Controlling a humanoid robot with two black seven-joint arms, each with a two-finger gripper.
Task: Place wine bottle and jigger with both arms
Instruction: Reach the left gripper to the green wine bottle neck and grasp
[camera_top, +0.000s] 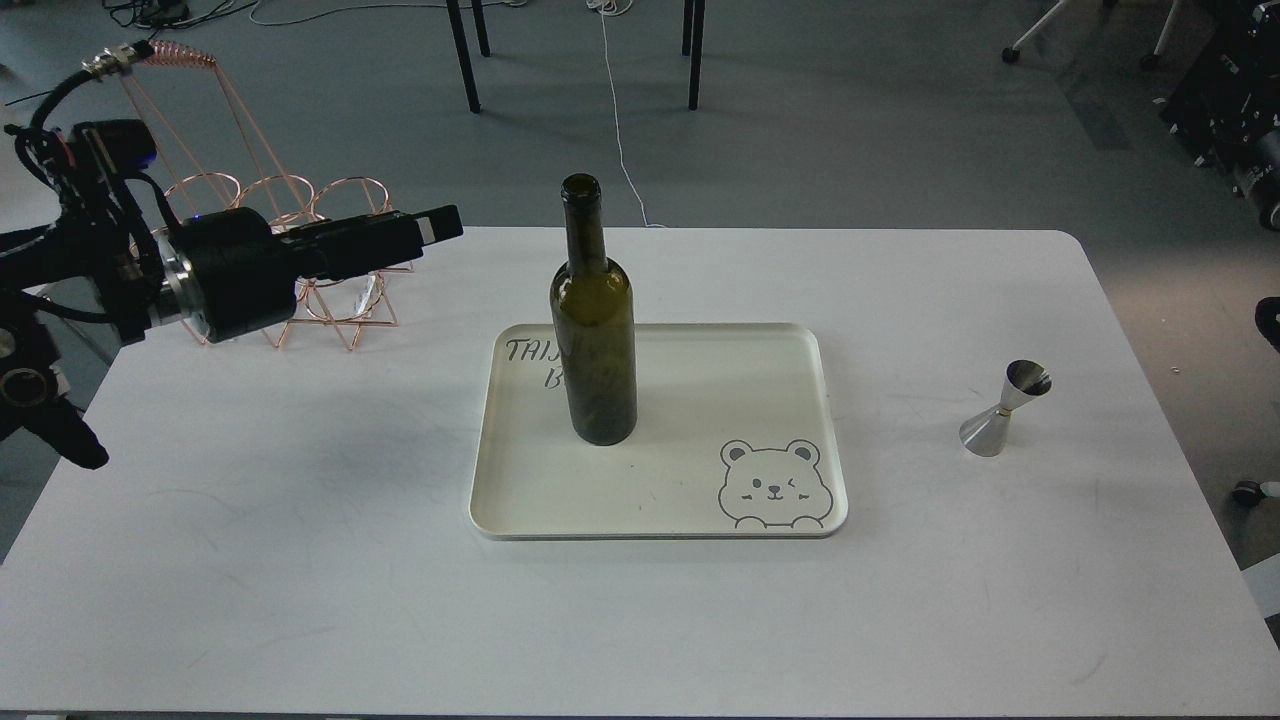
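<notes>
The dark olive-green wine bottle (594, 330) stands upright on the left part of a cream tray (700, 500) with a bear drawing. The small silver jigger (1003, 408) stands on the white table, to the right of the tray. My left arm reaches in from the left, and its gripper (438, 226) points right, level with the bottle's neck and about a hand's width short of it. I see it side-on, so its fingers cannot be told apart. It holds nothing. My right gripper is at the top right edge of the view.
A copper wire bottle rack (330, 255) stands at the table's back left, partly behind my left arm. The white table (300, 560) has a rounded back right corner. Chair legs, cables and dark equipment sit on the floor beyond.
</notes>
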